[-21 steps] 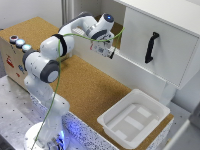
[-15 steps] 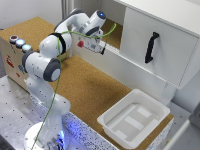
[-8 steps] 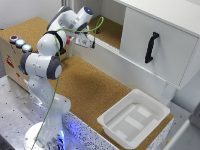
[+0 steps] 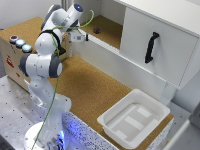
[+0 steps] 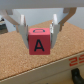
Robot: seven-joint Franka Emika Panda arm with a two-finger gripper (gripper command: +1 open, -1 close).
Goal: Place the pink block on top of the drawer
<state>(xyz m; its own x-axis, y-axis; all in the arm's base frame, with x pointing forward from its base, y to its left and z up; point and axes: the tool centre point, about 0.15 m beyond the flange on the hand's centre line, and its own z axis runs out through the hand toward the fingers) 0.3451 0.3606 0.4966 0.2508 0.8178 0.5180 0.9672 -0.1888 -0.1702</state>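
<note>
My gripper (image 4: 93, 33) points down at a slant over the cork surface at the back, at the exterior view's upper middle. It is shut on the pink block (image 4: 96, 30), which is hidden there behind the arm. In the wrist view the block (image 5: 40, 42) is a pink cube with a black letter A. It sits between the two fingers (image 5: 24, 35) of my gripper (image 5: 40, 44), above the cork. The white drawer (image 4: 160, 55) with a black handle (image 4: 150, 47) stands to the exterior view's right of the gripper, and its top is higher than the gripper.
A long low white wall (image 4: 120, 62) runs along the front of the raised cork shelf. A white tray (image 4: 135, 117) lies on the cork table (image 4: 95, 95) at the lower right. A wooden box with round coloured buttons (image 4: 19, 42) stands at the exterior view's left.
The gripper has moved towards the exterior view's left along the white wall, away from the drawer, with the block still between its fingers.
</note>
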